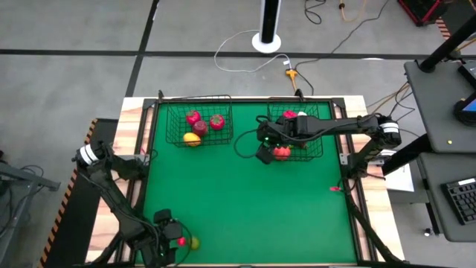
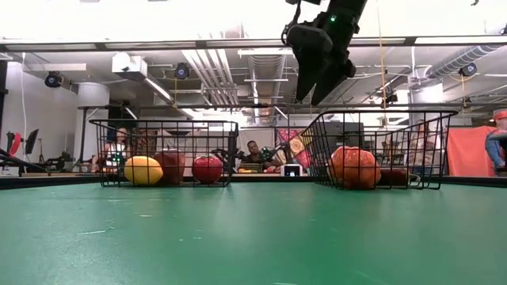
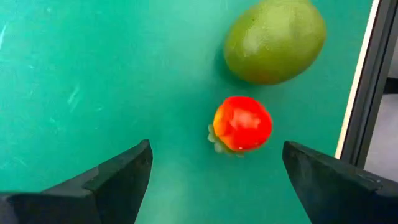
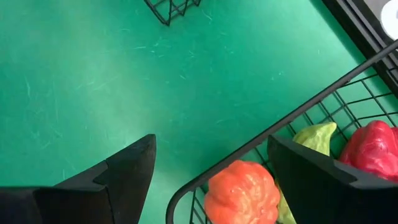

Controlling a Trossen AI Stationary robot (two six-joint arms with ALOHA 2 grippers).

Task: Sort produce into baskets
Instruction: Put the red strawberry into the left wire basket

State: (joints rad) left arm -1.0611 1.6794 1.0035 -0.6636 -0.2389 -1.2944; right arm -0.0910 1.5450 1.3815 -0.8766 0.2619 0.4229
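High view: right basket [image 1: 321, 112] holds an orange piece [image 1: 281, 153]; both grippers' jaws spread wide, empty.

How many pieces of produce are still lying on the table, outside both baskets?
2: a small red piece and a green fruit, side by side just beyond the left gripper's open fingers, near the table's edge. Others may be hidden.

Both arms are dark, slim and jointed, with black cables looping along their links. A white band rings each near its base. Each hand, the left hand [image 1: 169, 232] and the right hand [image 1: 265, 146], ends in two matte black, wedge-shaped fingers [image 3: 118, 180].
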